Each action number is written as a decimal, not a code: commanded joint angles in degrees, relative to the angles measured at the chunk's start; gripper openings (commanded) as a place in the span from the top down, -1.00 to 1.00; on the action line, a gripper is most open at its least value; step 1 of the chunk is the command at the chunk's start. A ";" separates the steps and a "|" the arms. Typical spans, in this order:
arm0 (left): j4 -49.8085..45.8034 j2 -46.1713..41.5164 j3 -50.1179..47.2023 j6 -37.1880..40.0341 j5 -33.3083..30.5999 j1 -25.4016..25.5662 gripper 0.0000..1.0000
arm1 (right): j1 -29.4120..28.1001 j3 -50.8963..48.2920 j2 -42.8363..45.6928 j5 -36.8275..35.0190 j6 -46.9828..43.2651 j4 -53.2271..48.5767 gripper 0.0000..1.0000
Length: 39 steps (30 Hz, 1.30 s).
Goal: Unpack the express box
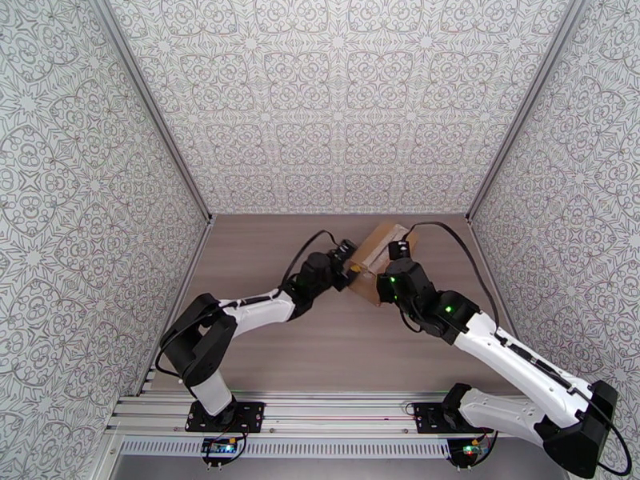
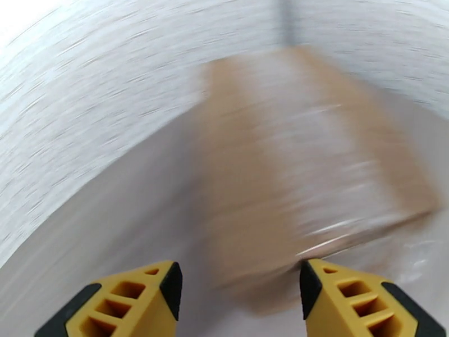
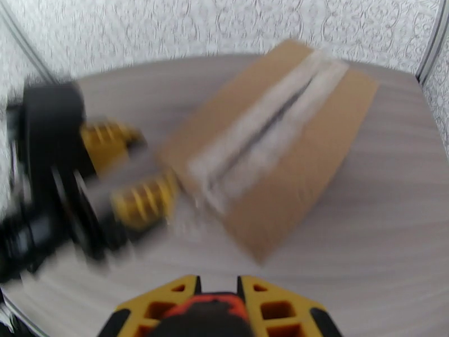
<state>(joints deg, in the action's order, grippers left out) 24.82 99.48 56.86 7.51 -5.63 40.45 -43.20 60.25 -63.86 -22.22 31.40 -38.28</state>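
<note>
Blurred express box (image 2: 303,158) just beyond the spread yellow jaws.

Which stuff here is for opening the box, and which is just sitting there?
For the job:
express box
left gripper, open beside it
right gripper
red-and-black tool that it pinches

Just there:
table
patterned walls

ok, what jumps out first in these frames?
The brown express box, taped seam up, sits on the table with both arms meeting at it. The left fingers are spread open at its near-left corner. The right fingers are clamped on a red-and-black object.
</note>
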 commanded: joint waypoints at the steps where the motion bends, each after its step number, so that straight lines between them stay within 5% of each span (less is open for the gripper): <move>1: 0.35 0.76 1.41 0.56 -4.08 1.54 -0.24 | -0.22 2.21 -0.50 0.79 2.12 -4.69 1.00; 9: 1.66 -2.75 -0.82 1.54 -2.53 1.63 -0.31 | 1.72 2.48 2.16 -1.29 1.49 -2.62 1.00; 20: -2.51 -10.54 -0.94 -0.20 10.39 -2.94 -0.49 | 12.42 2.25 3.30 5.92 -0.42 0.89 1.00; 27: -15.43 -1.83 14.48 -1.93 15.80 -6.95 -0.50 | 18.12 5.08 0.91 7.13 -1.22 0.00 1.00; 30: -18.58 3.33 21.46 -7.17 23.65 -9.25 -0.49 | 19.83 8.42 -1.81 4.72 -3.19 -3.97 1.00; 39: -14.32 8.36 21.80 -16.22 36.76 -10.49 -0.52 | 23.03 17.52 -15.47 -4.98 -12.02 -4.61 1.00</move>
<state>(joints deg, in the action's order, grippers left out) 9.82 107.31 79.42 -4.51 24.47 29.69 -20.84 73.78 -75.35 -22.63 23.81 -42.52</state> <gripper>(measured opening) 0.757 0.207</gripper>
